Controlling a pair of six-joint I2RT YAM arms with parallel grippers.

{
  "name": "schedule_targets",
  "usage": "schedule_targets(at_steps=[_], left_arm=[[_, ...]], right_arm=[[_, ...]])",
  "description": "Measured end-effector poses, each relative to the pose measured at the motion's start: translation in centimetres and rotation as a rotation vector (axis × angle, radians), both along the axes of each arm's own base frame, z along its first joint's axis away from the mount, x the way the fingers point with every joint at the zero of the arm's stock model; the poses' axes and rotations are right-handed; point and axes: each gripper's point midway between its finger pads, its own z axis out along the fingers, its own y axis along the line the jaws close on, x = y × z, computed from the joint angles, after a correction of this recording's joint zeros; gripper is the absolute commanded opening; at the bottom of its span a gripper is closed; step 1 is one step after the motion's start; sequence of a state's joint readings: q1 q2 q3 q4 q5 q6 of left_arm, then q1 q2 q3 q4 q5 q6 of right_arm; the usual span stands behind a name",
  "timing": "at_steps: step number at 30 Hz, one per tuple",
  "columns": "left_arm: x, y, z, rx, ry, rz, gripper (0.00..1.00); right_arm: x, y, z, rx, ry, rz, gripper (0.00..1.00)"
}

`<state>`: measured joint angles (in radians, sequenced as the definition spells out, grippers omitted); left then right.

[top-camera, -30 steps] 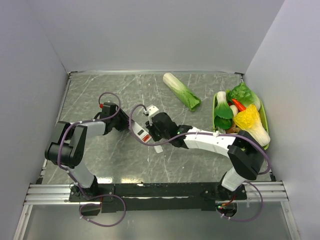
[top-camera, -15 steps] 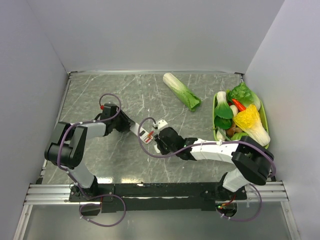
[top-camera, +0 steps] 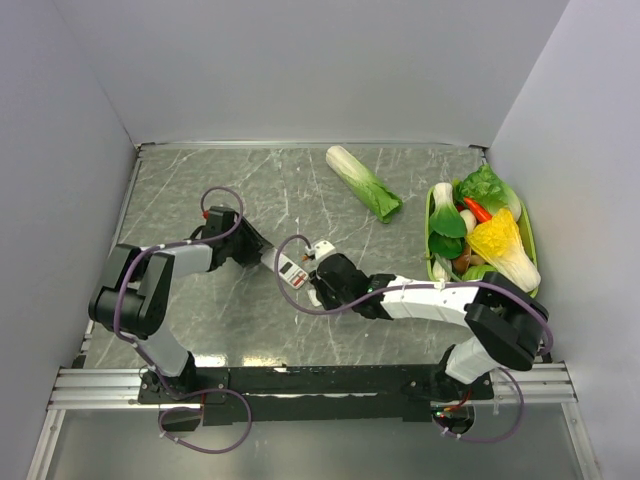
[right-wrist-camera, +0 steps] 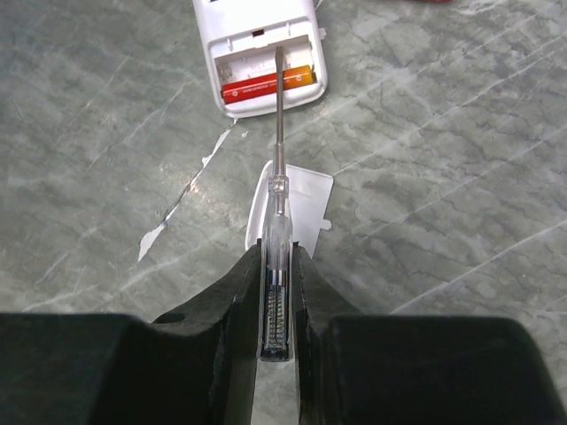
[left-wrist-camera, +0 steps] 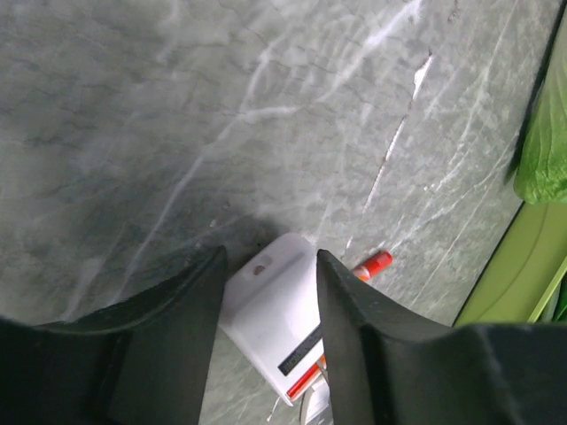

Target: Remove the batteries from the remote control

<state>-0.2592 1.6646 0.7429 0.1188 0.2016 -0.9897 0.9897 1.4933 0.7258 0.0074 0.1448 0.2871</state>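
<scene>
The white remote control (top-camera: 291, 270) lies back-up on the table with its battery bay open. My left gripper (top-camera: 264, 249) is partly open around its far end, and the left wrist view shows the remote (left-wrist-camera: 270, 305) between the fingers (left-wrist-camera: 372, 345). One red battery (right-wrist-camera: 266, 87) sits in the bay of the remote (right-wrist-camera: 257, 18). A second red battery (left-wrist-camera: 376, 262) lies loose beside it. My right gripper (right-wrist-camera: 276, 258) is shut on a clear-handled screwdriver (right-wrist-camera: 277, 199) whose tip rests in the bay. The white cover (right-wrist-camera: 308, 202) lies under the shaft. The right gripper also shows in the top view (top-camera: 319, 279).
A green basket (top-camera: 531, 232) of vegetables, with a red chili, stands at the right, and its rim shows in the left wrist view (left-wrist-camera: 518, 270). A long green cabbage (top-camera: 362, 182) lies at the back. Grey walls close in the table on three sides.
My right gripper with the screwdriver has drawn back toward the near side, from over the remote to just beside it. The left gripper and the remote shifted slightly.
</scene>
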Motion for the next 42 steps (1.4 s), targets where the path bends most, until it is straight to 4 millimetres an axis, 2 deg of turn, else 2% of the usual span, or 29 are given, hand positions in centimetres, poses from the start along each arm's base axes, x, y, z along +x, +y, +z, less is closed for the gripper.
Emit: schedule_targets(at_steps=[4,8,13,16,21,25,28,33,42], left_arm=[[-0.4,-0.1,0.5,0.008,0.009,-0.010,0.60],[-1.8,0.7,0.7,0.055,0.046,-0.003,0.61],[-2.9,1.7,1.1,0.097,0.071,0.010,0.62],[-2.9,1.8,1.5,0.100,0.063,0.013,0.62],[-3.0,1.7,1.7,0.097,0.062,0.009,0.63],[-3.0,1.5,2.8,0.077,0.033,0.002,0.61],[-3.2,0.9,3.9,0.040,-0.004,-0.020,0.60],[-4.0,0.2,3.8,-0.003,-0.010,-0.058,0.58],[-5.3,-0.8,3.2,-0.067,-0.011,-0.117,0.58]], right_arm=[[0.1,0.2,1.2,-0.029,0.004,0.029,0.00],[0.9,0.5,3.1,-0.054,-0.014,0.053,0.00],[1.3,-0.3,4.6,-0.107,-0.025,0.081,0.00],[1.2,-1.2,5.3,-0.144,-0.024,0.098,0.00],[1.5,-1.5,7.1,-0.180,-0.034,0.131,0.00],[1.9,-2.1,8.1,-0.210,-0.014,0.165,0.00],[2.7,-1.8,9.0,-0.234,-0.005,0.197,0.00],[3.2,-0.8,9.0,-0.282,0.021,0.261,0.00],[3.5,-1.1,7.7,-0.379,0.057,0.311,0.00]])
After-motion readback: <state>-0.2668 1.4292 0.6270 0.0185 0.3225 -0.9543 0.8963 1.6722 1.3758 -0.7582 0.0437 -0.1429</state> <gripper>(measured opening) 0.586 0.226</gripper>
